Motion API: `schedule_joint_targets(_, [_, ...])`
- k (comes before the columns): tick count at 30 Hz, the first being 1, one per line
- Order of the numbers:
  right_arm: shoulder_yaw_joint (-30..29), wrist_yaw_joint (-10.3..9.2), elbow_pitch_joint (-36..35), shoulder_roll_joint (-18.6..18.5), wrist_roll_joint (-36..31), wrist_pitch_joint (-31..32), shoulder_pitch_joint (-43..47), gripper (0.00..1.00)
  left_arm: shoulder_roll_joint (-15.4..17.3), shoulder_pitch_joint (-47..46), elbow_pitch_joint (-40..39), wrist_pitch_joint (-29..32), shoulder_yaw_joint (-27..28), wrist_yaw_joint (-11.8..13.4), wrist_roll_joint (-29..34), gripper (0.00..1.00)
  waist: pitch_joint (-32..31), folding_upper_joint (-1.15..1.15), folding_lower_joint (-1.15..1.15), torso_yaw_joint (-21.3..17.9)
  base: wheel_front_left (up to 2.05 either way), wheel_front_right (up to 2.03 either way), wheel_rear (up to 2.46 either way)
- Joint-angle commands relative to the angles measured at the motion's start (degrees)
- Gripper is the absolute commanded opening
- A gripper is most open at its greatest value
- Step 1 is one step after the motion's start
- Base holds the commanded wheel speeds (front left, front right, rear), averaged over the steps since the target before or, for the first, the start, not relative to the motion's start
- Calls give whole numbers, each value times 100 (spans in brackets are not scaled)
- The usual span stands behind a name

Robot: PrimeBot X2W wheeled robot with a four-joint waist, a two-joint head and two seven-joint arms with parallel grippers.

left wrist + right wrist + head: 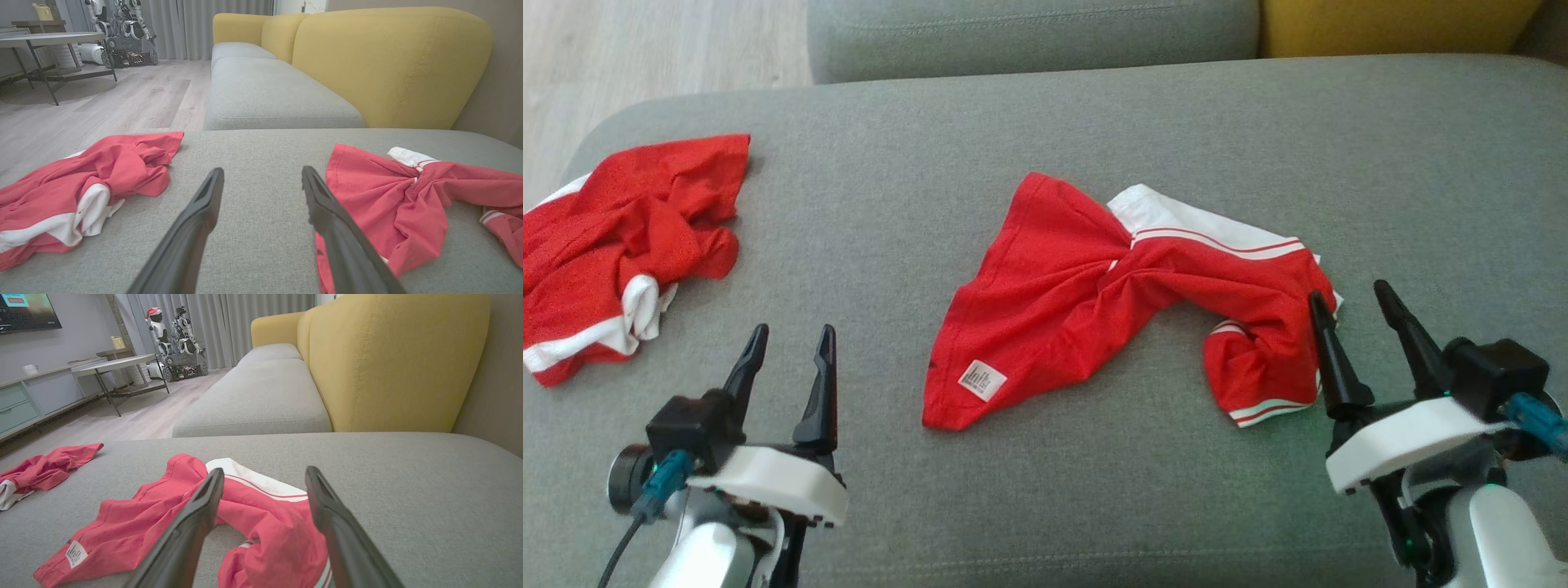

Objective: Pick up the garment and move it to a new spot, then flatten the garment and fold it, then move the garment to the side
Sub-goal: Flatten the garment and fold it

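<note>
my right gripper (1347, 289) sits closest, jaws wide apart and holding nothing, its inner finger just over the bunched, white-striped end of the red garment (1086, 302). my left gripper (794, 328) is likewise spread and empty over bare cushion (1045, 506), with the garment's broad hem and white label (983, 380) just to its right. the garment lies twisted through its middle between the two sets of jaws, nearer the right. i judge the step in hand is the pick-up. i'd pinch the bunched end with the right and the hem corner by the label with the left, so the twist can fall out on the lift, rather than grab the knot. beyond the left jaws a second garment (629, 237) lies crumpled by the cushion's rounded edge, with floor (645, 49) past it, so i'd not carry that way. ahead of the right jaws the cushion runs open up to the yellow backrest (1396, 24), which looks the better landing spot.
</note>
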Motion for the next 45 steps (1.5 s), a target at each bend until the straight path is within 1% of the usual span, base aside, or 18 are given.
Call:
schedule_joint_targets(1, [59,-4,-138,-55,63,-5,-215,100,164,-253,-218,-19,219,21,-20,100,49,0,0,44,0,0,0])
schedule_joint_targets(4, [1,-4,2,-118,132,3,-368,100,162,-303,-247,-13,200,14,-11,100,117,0,0,97,0,0,0])
schedule_joint_targets(7, [-140,-4,352,-290,251,-9,-766,100,149,-411,-287,-8,163,-5,9,100,259,0,0,204,0,0,0])
schedule_joint_targets(12, [-305,-4,1240,-687,426,-35,-1736,100,91,-707,-300,-19,69,-89,56,100,592,0,0,454,0,0,0])
schedule_joint_targets(15, [-219,-4,1890,-911,500,13,-2366,100,33,-915,-271,-47,22,-153,84,100,820,0,0,604,0,0,0])
schedule_joint_targets(17, [-26,-4,2380,-1052,535,121,-2742,100,-20,-1041,-234,-72,-1,-194,98,100,968,0,0,692,0,0,0])
schedule_joint_targets(20, [471,-4,3082,-1228,593,366,-3183,100,-111,-1189,-150,-110,-28,-255,112,100,1142,0,0,795,0,0,0])
schedule_joint_targets(25, [1190,-4,3995,-1391,783,704,-3662,100,-229,-1335,1,-153,-32,-338,145,100,1318,0,0,862,0,0,0])
schedule_joint_targets(29, [1591,-4,4573,-1453,927,930,-3915,100,-287,-1408,74,-169,-19,-391,190,100,1410,0,0,874,0,0,0])
schedule_joint_targets(33, [1821,-4,4983,-1448,1071,940,-4117,100,-318,-1447,130,-176,18,-433,226,100,1450,0,0,871,0,0,0])
schedule_joint_targets(36, [2040,-4,5248,-1416,1209,1100,-4183,100,-347,-1458,165,-178,46,-463,250,100,1443,0,0,872,0,0,0])
schedule_joint_targets(37, [2099,-4,5302,-1406,1278,1146,-4200,36,-358,-1461,169,-179,59,-473,260,100,1435,0,0,871,0,0,0])
schedule_joint_targets(38, [2159,-4,5342,-1403,1341,1198,-4215,0,-366,-1462,173,-179,76,-484,269,100,1425,0,0,865,0,0,0])
schedule_joint_targets(40, [2256,-4,5360,-1438,1440,1207,-4259,0,-388,-1457,181,-179,108,-504,291,100,1397,0,0,856,0,0,0])
schedule_joint_targets(45, [2335,-4,5211,-1572,1632,838,-4440,0,-440,-1396,179,-180,183,-530,353,100,1295,0,0,811,0,0,0])
